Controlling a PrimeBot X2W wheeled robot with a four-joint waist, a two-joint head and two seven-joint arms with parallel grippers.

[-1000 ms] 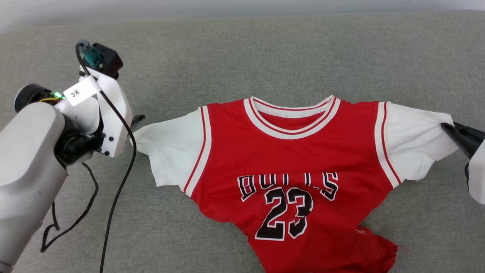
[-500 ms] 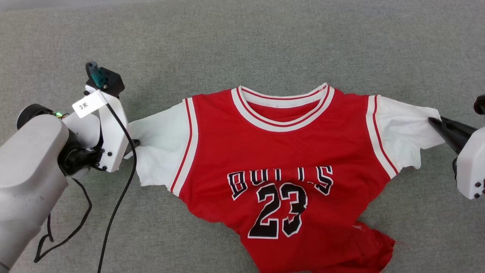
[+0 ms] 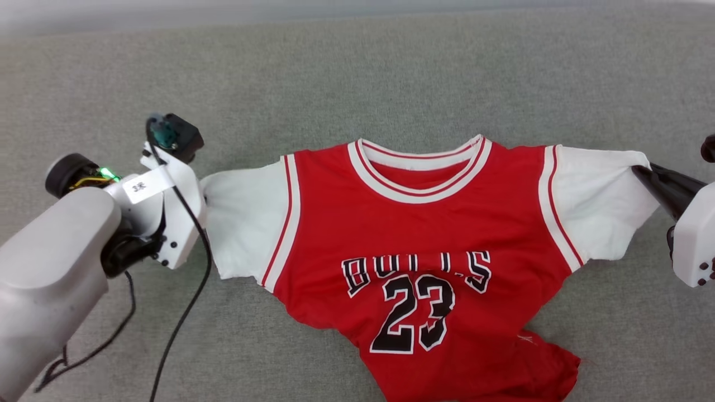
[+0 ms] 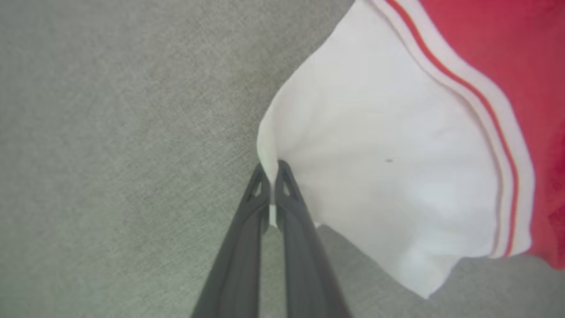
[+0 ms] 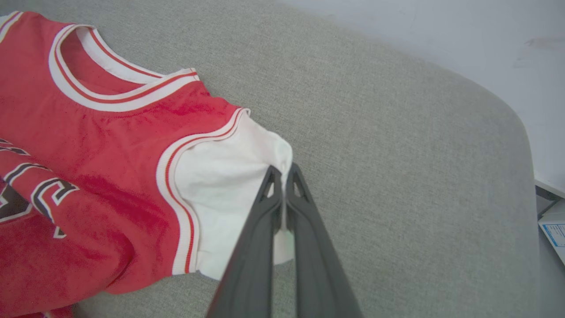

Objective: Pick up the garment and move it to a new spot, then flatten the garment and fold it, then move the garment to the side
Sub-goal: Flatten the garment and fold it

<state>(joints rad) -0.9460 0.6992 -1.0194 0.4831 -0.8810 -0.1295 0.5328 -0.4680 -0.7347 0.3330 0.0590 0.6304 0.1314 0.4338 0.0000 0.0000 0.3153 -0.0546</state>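
The garment (image 3: 424, 234), a red jersey with white sleeves and black "BULLS 23" lettering, lies face up on the grey cushion, its lower hem rumpled. In the left wrist view my left gripper (image 4: 272, 170) is shut on the outer edge of the white left sleeve (image 4: 375, 168). In the head view its fingertips are hidden behind the white wrist housing (image 3: 173, 223). My right gripper (image 5: 283, 173) is shut on the end of the right sleeve (image 5: 220, 185); it also shows at the head view's right edge (image 3: 642, 170). The shirt stretches between both grips.
A grey fabric surface (image 3: 357, 84) runs under everything, with bare room behind and on both sides of the shirt. A black cable (image 3: 184, 312) hangs from my left wrist. The cushion's rounded edge (image 5: 516, 115), a pale wall and a white box (image 5: 554, 229) lie on the right.
My left gripper has closed on the left sleeve's edge; before, it stood open beside it. The right gripper keeps its hold. The head camera has shifted slightly.
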